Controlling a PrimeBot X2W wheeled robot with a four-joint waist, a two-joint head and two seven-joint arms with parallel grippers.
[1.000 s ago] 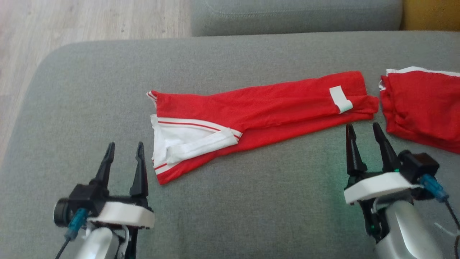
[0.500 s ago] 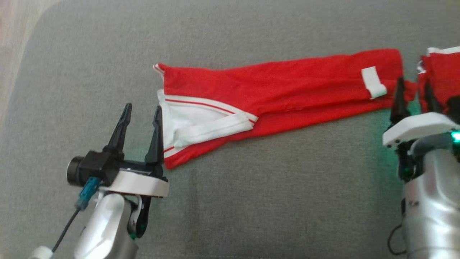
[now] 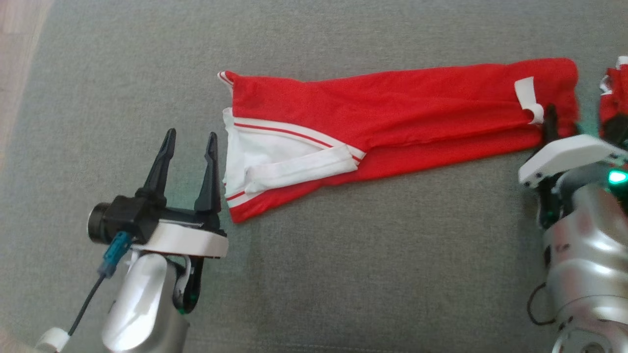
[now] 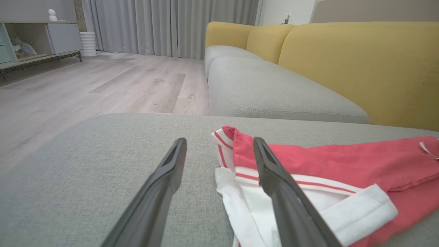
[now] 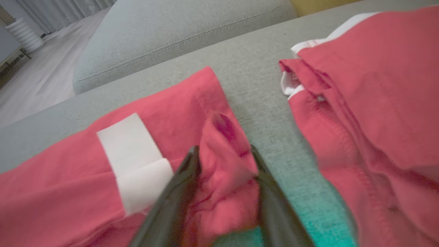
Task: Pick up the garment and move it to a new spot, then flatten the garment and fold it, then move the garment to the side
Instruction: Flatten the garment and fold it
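Pinch at the right end: clamped the right gripper (image 5: 224,149) on a bunched fold of the red garment (image 3: 417,108). Held the left gripper (image 3: 191,133) wide apart, just beside the white-trimmed end. Lay stretched long and mostly flat across the grey sofa cushion (image 3: 343,269).

A grey cushion (image 3: 343,274) bears a red garment (image 3: 417,108) beside a red cloth (image 3: 615,88).

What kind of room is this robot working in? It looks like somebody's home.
Most likely a home living room: there is a grey and yellow sofa, long grey curtains and a pale wood-plank floor.
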